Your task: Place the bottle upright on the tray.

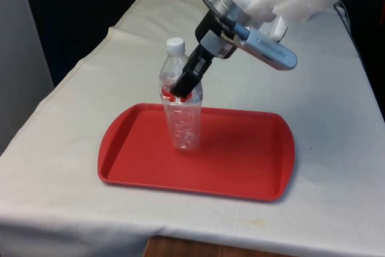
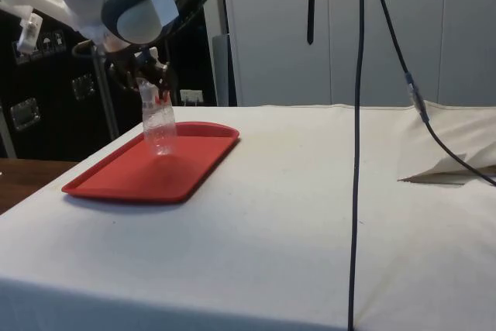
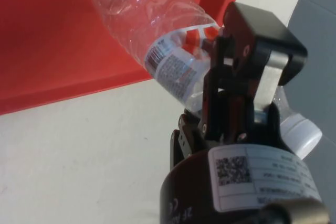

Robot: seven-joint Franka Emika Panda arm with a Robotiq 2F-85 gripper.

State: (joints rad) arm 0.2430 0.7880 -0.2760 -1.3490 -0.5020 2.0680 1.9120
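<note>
A clear plastic bottle (image 1: 181, 115) with a white cap and a red-and-white label stands nearly upright on the red tray (image 1: 240, 161), towards the front view's left part of it. Its base rests on the tray floor. My gripper (image 1: 186, 82) is shut on the bottle just below its shoulder, at the label. From the side, the bottle (image 2: 158, 125) leans slightly under the gripper (image 2: 152, 83). The wrist view has the bottle (image 3: 157, 35) running over the tray (image 3: 47, 40) with a black finger (image 3: 231, 77) across its label.
The tray lies near the table's front edge on the white cloth (image 1: 325, 88). A black cable (image 2: 358, 114) hangs down in the side view, and a fold of cloth (image 2: 449, 168) lies at the far right there.
</note>
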